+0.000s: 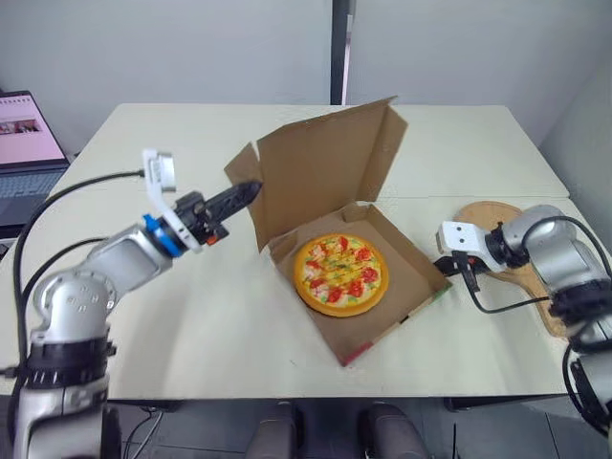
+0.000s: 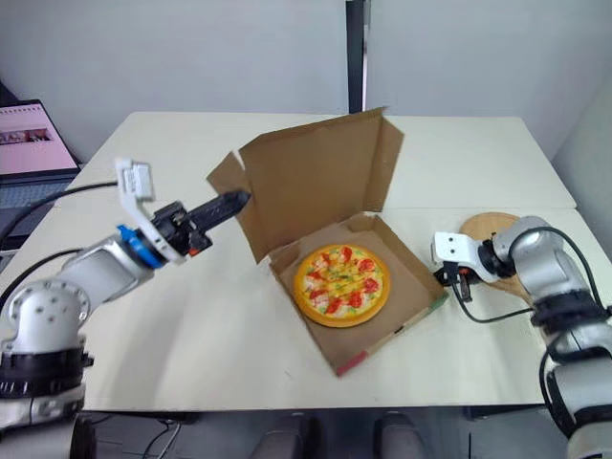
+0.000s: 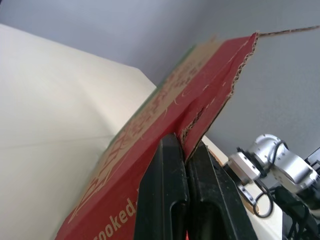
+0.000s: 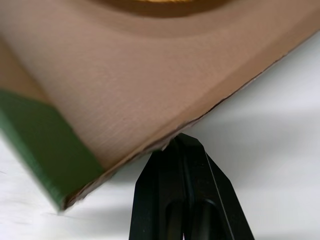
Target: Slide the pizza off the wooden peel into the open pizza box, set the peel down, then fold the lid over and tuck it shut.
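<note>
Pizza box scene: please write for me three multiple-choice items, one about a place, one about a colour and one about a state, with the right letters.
1. Where is the pizza?
A) on the table
B) in the base of the pizza box
C) on a plate

2. Which colour is the outer face of the lid?
A) red
B) blue
C) white

3. How is the lid?
A) folded shut
B) standing open, held by the left gripper
C) torn off

Answers:
1 B, the cardboard walls surround it.
2 A, the left wrist view shows the printed red face.
3 B, it stands upright behind the pizza, and the jaws are shut on its side flap.
</note>
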`<state>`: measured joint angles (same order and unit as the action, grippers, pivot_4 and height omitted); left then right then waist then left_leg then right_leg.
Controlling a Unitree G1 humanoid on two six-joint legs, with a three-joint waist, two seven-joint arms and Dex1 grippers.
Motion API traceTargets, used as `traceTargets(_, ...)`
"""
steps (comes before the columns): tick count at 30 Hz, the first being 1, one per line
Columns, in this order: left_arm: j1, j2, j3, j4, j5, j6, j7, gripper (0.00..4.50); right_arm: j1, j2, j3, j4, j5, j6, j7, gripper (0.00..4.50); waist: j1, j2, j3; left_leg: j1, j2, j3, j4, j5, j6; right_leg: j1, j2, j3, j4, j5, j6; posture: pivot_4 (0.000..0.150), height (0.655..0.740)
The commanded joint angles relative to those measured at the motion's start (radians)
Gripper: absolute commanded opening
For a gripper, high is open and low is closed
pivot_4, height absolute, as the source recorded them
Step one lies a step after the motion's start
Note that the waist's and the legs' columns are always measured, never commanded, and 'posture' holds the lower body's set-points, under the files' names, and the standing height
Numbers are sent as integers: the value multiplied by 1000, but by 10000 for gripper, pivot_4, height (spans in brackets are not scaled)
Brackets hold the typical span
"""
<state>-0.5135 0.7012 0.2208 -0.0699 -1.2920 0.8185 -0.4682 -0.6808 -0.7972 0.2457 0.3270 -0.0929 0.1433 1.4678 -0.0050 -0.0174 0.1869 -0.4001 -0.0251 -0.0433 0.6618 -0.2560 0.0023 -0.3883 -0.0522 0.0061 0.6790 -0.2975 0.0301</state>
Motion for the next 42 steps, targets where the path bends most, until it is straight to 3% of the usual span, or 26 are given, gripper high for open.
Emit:
traceTargets(1, -66, -28, -16, 42, 55, 10, -49, 0, 67, -32, -60, -237, 69, 138, -22, 270, -2, 0, 0, 0, 0, 0, 0, 0, 0, 0, 0, 1, 0, 0, 0, 1500, 7400)
traceTargets(12, -164, -93, 16, 143, 147, 40, -113, 0, 234, -21, -129, -563, 169, 370, -191, 270, 4, -1, 0, 0, 0, -1, 0, 2, -3, 0, 0, 0, 0, 0, 0, 1500, 7400)
traceTargets(19, -186, -90, 37, 148, 184, 59, -146, 0, 240, -20, -188, -529, 179, 409, -334, 270, 3, -1, 0, -1, 0, -1, 0, 2, -4, 0, 0, 0, 0, 0, 0, 1500, 7400)
traceTargets(22, -182, -86, 48, 151, 207, 57, -157, 0, 226, -12, -253, -485, 207, 410, -394, 6258, 3, -1, 1, -1, 0, -1, 0, 2, -4, 0, 0, 0, 0, 0, 0, 1500, 7400)
traceTargets(31, -182, -95, 67, 146, 243, 69, -177, 0, 59, 128, -392, -431, 337, 531, -608, 37148, 0, -1, 1, 0, 0, 0, 0, 2, -4, 0, 0, 0, 0, 0, 0, 1500, 7400)
traceTargets(38, -188, -97, 70, 153, 264, 70, -192, 0, -43, 210, -389, -439, 405, 599, -703, 37148, 2, -1, 1, -1, 0, 0, 0, 2, -4, -1, 0, 0, 0, 0, 0, 1500, 7400)
traceTargets(42, -188, -98, 70, 152, 276, 68, -197, 0, -56, 224, -367, -466, 435, 623, -715, 27325, 3, -1, 1, -1, 0, -1, 0, 1, -1, -1, 0, 0, 0, 0, 0, 1500, 7400)
